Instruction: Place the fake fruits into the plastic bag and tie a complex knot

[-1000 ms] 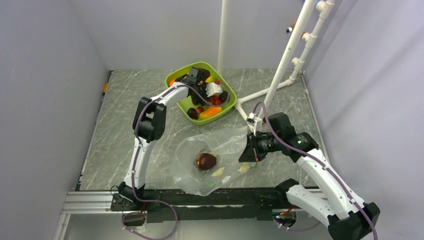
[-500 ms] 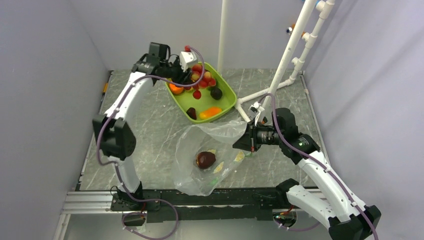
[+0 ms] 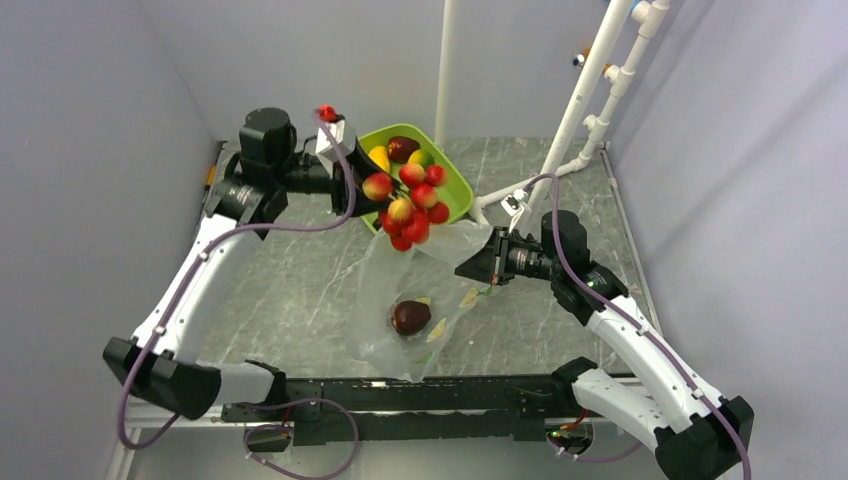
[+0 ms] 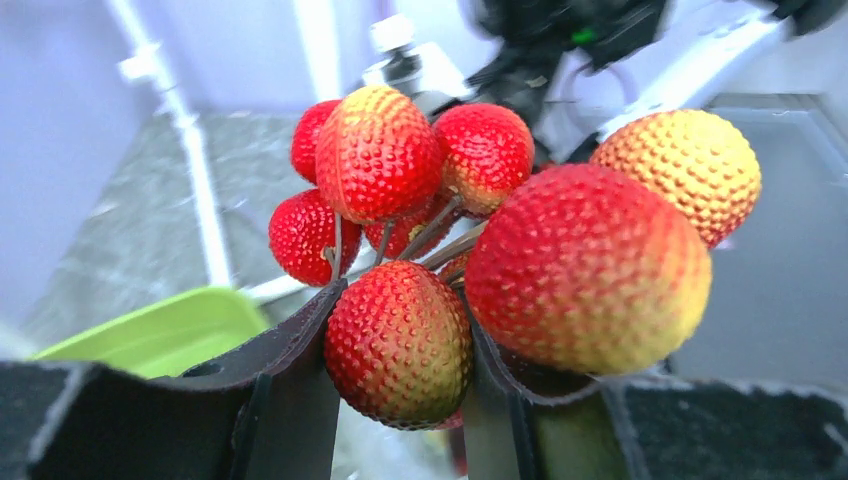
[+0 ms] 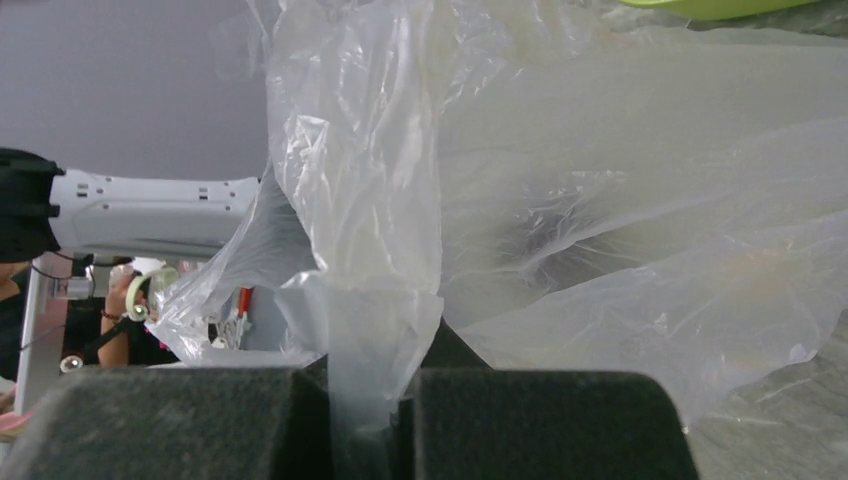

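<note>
My left fingers (image 4: 290, 390) pinch bumpy red berries (image 4: 400, 340); right fingers (image 5: 540, 425) pinch the clear plastic bag (image 5: 600, 250). One maroon fruit (image 3: 411, 317) in, no knot.

Cluster of red-to-yellow plastic berries (image 3: 405, 210): pebbled, finely bumped skin with a soft sheen, on thin brown stems; the dark maroon rounded plastic fruit (image 3: 411, 316) is smooth and glossy by contrast. Thin clear plastic bag (image 5: 620, 220): filmy, heavily crinkled, shiny along the creases, milky where layers overlap; the black pads (image 5: 160, 425) of the right gripper (image 5: 362, 425) look matt and grainy, like foam. Lime green shallow plastic tray (image 3: 458, 195): smooth, low gloss; grey marble-patterned tabletop (image 3: 290, 270): flat, veined, near matt; white plastic pipe frame (image 3: 575, 110): smooth, slightly shiny.
</note>
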Robot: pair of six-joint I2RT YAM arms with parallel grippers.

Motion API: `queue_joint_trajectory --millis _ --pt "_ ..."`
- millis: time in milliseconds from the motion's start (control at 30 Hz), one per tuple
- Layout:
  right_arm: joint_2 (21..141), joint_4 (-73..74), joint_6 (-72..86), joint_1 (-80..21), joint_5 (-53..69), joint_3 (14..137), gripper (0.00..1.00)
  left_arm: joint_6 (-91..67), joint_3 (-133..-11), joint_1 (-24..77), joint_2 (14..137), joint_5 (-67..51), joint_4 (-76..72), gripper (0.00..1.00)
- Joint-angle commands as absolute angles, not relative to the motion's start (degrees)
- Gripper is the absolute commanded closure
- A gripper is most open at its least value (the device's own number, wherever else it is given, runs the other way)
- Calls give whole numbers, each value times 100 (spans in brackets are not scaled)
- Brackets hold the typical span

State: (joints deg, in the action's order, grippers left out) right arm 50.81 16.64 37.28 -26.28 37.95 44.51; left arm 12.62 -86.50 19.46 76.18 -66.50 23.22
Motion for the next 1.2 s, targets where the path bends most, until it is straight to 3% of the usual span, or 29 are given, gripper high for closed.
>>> queue_joint_trajectory --millis 0,100,267,433,700,1167 --pt "5071 1202 4135 -2621 3648 4469 100 -1012 -7909 2606 7183 -7409 372 100" --pt "5101 1267 4057 -2619 3552 4512 100 -2037 -7177 3078 7186 -7366 -647 100" --pt "4993 1467 3877 -2624 3500 4620 100 -1537 -6434 3198 7228 -7088 -286 100" --pt "4886 1645 3740 -2617 3523 4621 100 -233 -6151 2943 7229 -6295 814 100" --pt "4973 691 4351 -2628 4099 4183 100 1124 -6128 3114 7403 -3760 1772 100" --pt "5020 1174 4613 -2622 2798 4335 100 3387 -5364 4179 7895 -2606 1239 100"
